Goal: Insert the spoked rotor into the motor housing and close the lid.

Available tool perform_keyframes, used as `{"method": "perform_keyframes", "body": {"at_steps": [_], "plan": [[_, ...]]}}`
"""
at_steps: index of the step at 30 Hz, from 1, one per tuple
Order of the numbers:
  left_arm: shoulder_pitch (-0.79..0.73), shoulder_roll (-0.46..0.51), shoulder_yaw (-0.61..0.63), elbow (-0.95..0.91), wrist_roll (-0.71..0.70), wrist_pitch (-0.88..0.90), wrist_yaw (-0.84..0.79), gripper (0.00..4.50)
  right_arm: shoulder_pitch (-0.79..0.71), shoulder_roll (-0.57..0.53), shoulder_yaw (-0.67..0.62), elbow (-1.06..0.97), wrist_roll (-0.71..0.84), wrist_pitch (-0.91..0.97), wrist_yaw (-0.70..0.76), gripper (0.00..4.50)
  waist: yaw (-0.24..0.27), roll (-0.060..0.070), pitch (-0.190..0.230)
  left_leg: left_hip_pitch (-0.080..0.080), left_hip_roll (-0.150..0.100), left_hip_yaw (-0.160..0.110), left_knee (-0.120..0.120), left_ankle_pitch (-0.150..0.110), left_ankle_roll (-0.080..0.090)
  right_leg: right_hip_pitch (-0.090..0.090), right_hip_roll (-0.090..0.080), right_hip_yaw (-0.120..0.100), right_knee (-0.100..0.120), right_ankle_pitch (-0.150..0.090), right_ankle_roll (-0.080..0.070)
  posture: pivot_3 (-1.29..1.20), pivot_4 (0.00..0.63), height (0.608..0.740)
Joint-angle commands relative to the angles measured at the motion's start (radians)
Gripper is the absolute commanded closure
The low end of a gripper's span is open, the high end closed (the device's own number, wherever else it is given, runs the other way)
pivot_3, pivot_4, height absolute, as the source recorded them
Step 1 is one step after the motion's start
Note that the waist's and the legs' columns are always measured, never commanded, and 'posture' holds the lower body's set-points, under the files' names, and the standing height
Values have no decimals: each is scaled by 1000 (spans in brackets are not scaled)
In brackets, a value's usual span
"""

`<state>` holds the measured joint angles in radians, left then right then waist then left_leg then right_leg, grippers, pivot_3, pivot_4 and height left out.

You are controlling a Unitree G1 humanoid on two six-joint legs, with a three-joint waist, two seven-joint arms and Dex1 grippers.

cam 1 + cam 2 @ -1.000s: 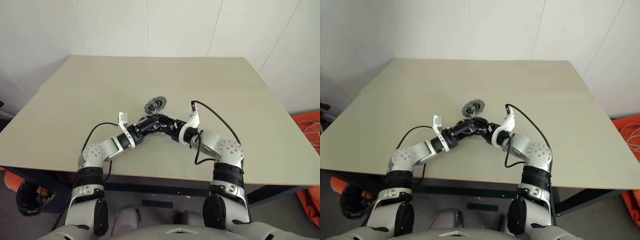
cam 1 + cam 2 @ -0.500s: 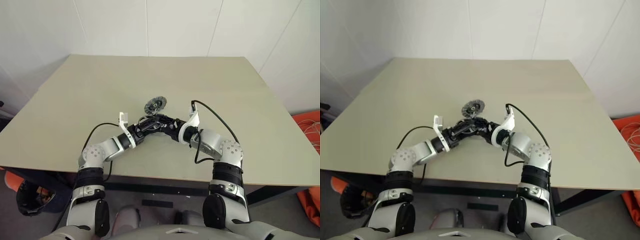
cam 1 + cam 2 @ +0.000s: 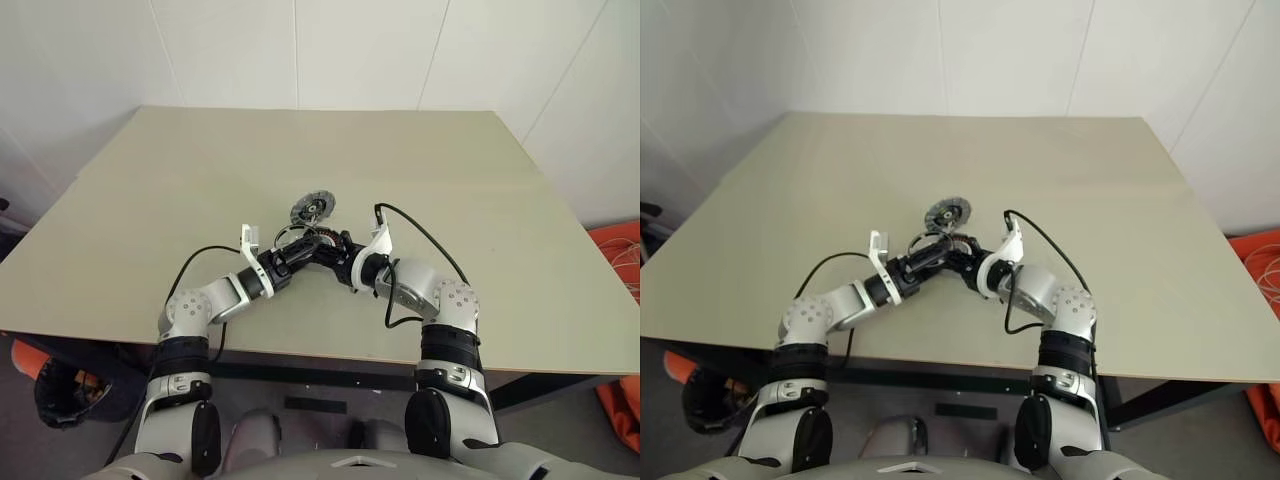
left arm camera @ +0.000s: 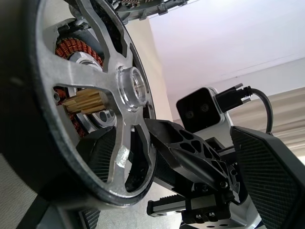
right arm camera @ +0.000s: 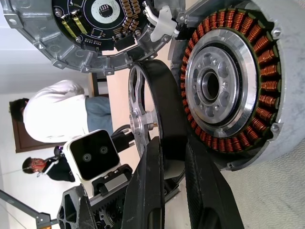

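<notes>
The spoked rotor (image 5: 164, 112), a black ring with silvery spokes, is held at the left side of the motor housing (image 5: 224, 81), whose copper windings face it. My right gripper (image 5: 172, 148) is shut on the rotor's black rim. The lid (image 3: 312, 207) is swung up and open behind the housing, and its inner circuit board (image 5: 95, 28) shows. My left gripper (image 3: 298, 248) is open beside the rotor (image 4: 95, 95). One of its fingers (image 4: 271, 176) stands clear of the rim, the other is hidden behind the wheel.
Both arms meet at the middle of the beige table (image 3: 450, 180), with bare tabletop all around. White walls rise behind the table. In the right wrist view, two people (image 5: 62, 114) are in the background, far from the work.
My right gripper's fingers have closed onto the rotor's rim and its wrist has rolled a little. The left arm and gripper have kept still.
</notes>
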<state>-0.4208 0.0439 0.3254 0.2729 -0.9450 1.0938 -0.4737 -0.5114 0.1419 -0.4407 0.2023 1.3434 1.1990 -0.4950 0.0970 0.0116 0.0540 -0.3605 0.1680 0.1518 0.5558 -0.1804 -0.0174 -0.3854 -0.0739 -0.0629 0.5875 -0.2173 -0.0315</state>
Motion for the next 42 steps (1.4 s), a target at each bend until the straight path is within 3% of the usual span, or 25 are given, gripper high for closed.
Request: {"method": "perform_keyframes", "body": {"at_steps": [1, 9, 14, 21, 30, 38, 39, 42], "plan": [[0, -7, -8, -56, -41, 36, -4, 450, -18, 37, 17, -38, 72, -16, 13, 4216, 0, 0, 0, 0, 0, 0, 0, 0, 0, 0, 0, 0, 0, 0, 0, 0, 0, 740], [13, -6, 35, -144, -203, 140, -40, 450, 10, -1, 31, -91, 158, -35, 1, 4216, 0, 0, 0, -6, 0, 0, 2, 0, 0, -5, 0, -1, 1, 4, -5, 0, 0, 740], [15, -6, 47, -154, -224, 129, -12, 450, 28, -27, 52, -104, 191, -60, -10, 4216, 0, 0, 0, -6, 0, 0, 4, 0, 0, -4, 0, -1, 2, 1, 0, 0, 0, 740], [45, 29, 44, -179, -204, 124, 23, 450, 50, -79, 71, -96, 193, -101, -10, 4216, 1, 0, 0, -6, 1, -1, 6, 0, 0, -3, 0, -1, 2, 2, 2, 0, 0, 740], [131, 143, -3, -252, -165, 98, -19, 450, 63, -130, 87, -85, 197, -141, 9, 4216, 0, 0, 0, -6, 0, -1, 6, 0, 0, -3, 0, -1, 2, 2, 2, 0, 0, 740], [189, 165, -39, -339, -57, -67, -24, 450, 72, -139, 112, -89, 180, -154, 33, 4216, 0, 0, 0, -6, 1, -1, 8, 0, 0, -2, 0, -1, 3, 2, 2, 0, 0, 740], [199, 170, -52, -352, -38, -90, -30, 97, 73, -141, 114, -87, 176, -155, 38, 4216, 0, 0, 0, -6, 1, -1, 8, 0, 0, -2, 0, -1, 3, 2, 2, 0, 0, 740], [225, 178, -89, -386, 2, -139, -56, 11, 74, -147, 117, -82, 171, -155, 45, 4216, 0, 0, 0, -6, 1, -1, 8, 0, 0, -2, 0, -1, 3, 2, 2, 0, 0, 740]]}}
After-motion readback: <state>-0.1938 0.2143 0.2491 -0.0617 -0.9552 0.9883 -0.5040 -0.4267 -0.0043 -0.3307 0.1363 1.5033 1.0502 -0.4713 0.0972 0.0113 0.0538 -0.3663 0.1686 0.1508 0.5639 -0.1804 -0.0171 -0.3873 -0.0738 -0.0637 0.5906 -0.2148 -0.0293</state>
